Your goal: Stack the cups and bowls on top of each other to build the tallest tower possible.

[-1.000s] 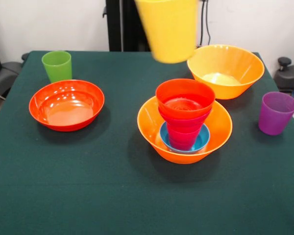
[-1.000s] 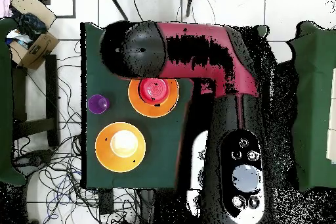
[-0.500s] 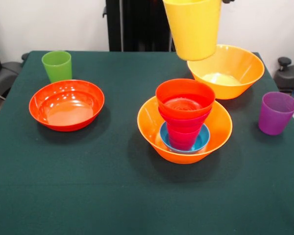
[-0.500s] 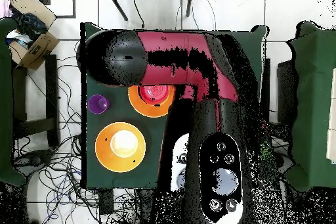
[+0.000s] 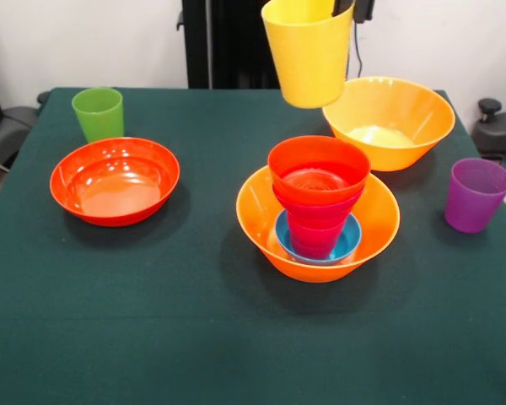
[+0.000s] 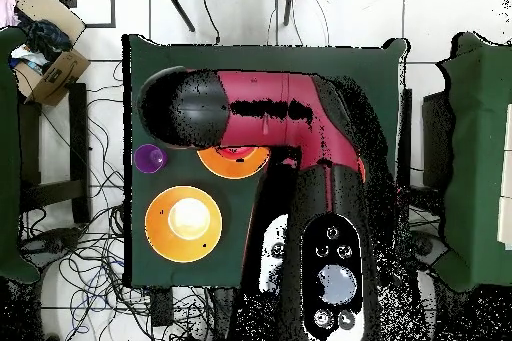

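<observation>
Pincer (image 5: pixel 341 7) grasping yellow cup (image 5: pixel 308 52) | aloft above tower (image 5: pixel 318 211) | purple cup (image 5: pixel 476 195) apart

Robotics lab: green-clothed table (image 5: pixel 152 337) ringed by loose cables (image 6: pixel 85 247) on white tiled floor (image 6: pixel 340 12), red-and-black robot arm (image 6: pixel 290 117) over it, cardboard box (image 6: pixel 55 72) aside.

My arm (image 6: pixel 280 122) reaches out over the tabletop (image 5: pixel 194 337); from overhead its red and black links bend at an elbow, the black wrist end (image 6: pixel 185 107) lying over the tabletop's left part. In the front view my gripper (image 5: pixel 344 7) barely shows at the top edge, a dark piece at the rim of the yellow cup (image 5: pixel 308 55), which hangs in the air, slightly tilted. I cannot make out the jaws.
</observation>
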Robot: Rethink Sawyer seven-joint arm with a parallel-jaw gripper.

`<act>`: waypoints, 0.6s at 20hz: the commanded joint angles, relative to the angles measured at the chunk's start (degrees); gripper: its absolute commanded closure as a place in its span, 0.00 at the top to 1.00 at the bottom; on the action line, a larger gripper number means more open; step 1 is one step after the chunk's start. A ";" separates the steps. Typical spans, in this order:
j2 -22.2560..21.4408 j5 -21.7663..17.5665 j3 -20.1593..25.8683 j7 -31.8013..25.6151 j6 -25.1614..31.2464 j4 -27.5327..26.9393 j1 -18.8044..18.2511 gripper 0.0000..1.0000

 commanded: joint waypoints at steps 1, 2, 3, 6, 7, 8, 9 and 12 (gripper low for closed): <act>1.36 -1.73 -1.18 8.62 -3.27 7.99 1.52 0.00; 1.50 -1.82 -1.55 8.87 -3.30 8.08 1.74 0.00; 1.71 -1.87 -1.88 8.99 -3.45 8.19 1.92 0.00; 1.98 -1.57 -2.43 9.11 -3.59 8.38 2.40 0.00; 2.07 -1.41 -2.55 9.24 -3.36 8.24 2.61 0.00; 2.10 -1.43 -2.78 9.46 -3.23 8.25 2.94 0.00; 2.08 -1.57 -3.09 9.71 -3.64 8.59 3.26 0.00; 1.88 -0.60 -2.88 9.28 -3.68 9.14 3.41 0.00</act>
